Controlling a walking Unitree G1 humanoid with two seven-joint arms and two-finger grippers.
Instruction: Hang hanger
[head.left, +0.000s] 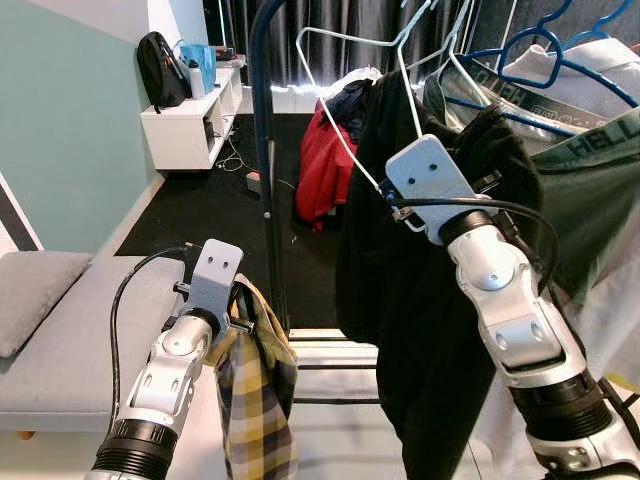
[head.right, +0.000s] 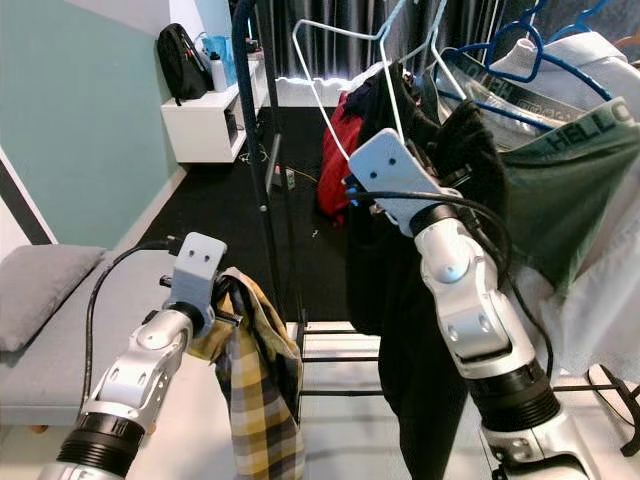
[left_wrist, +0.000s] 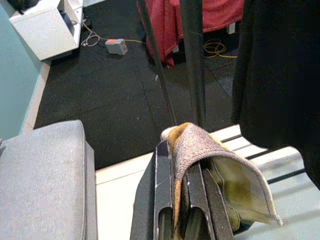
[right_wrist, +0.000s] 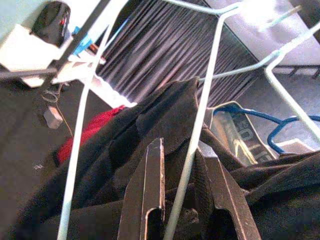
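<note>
My right gripper (right_wrist: 181, 146) is raised beside the clothes rack, shut on the wire of a white hanger (right_wrist: 193, 130). The hanger (head.left: 350, 38) tilts up to the left, and its hook runs out of the top of the picture. A black garment (head.left: 400, 300) drapes around the hanger and hangs down past my right forearm. Lower on the left, my left gripper (left_wrist: 180, 165) is shut on a yellow plaid cloth (head.left: 258, 390) that dangles below it. The rack's dark upright pole (head.left: 262, 150) stands between the two arms.
A blue hanger (head.left: 560, 60) and a green garment (head.left: 590, 200) hang on the right. A red garment (head.left: 322, 160) hangs behind the pole. A grey cushioned seat (head.left: 60, 330) lies at the left. Farther back stands a white shelf (head.left: 185, 125) with a black backpack (head.left: 160, 65).
</note>
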